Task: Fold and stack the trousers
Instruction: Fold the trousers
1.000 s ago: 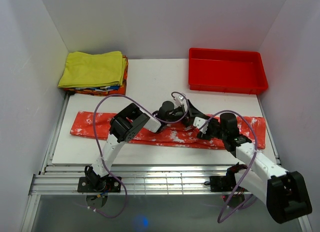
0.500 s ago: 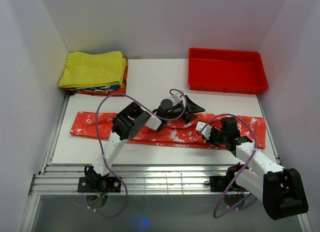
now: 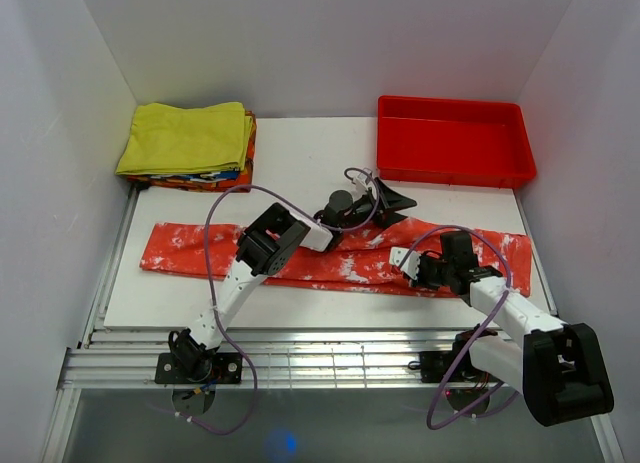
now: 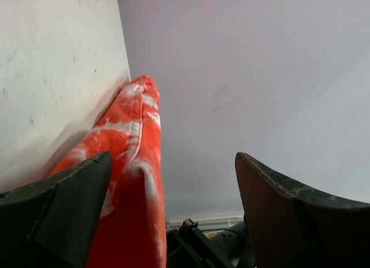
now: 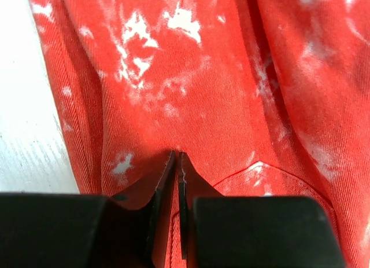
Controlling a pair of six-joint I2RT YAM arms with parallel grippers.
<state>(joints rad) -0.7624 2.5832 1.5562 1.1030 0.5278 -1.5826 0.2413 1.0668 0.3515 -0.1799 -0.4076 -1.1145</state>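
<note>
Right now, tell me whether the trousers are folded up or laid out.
Laid out: the trousers stretch in one long strip across the table, no crosswise fold showing.

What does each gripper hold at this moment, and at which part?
The right gripper is shut on the trousers, pinching a small fold in their right half. The left gripper is open and holds nothing.

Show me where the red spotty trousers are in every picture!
Top external: the trousers lie as a long strip across the middle of the white board.
Left wrist: the trousers rise as a ridge at the lower left.
Right wrist: the trousers fill nearly the whole picture.
Shared landmark: the white board, beside or under the trousers in all three views.
</note>
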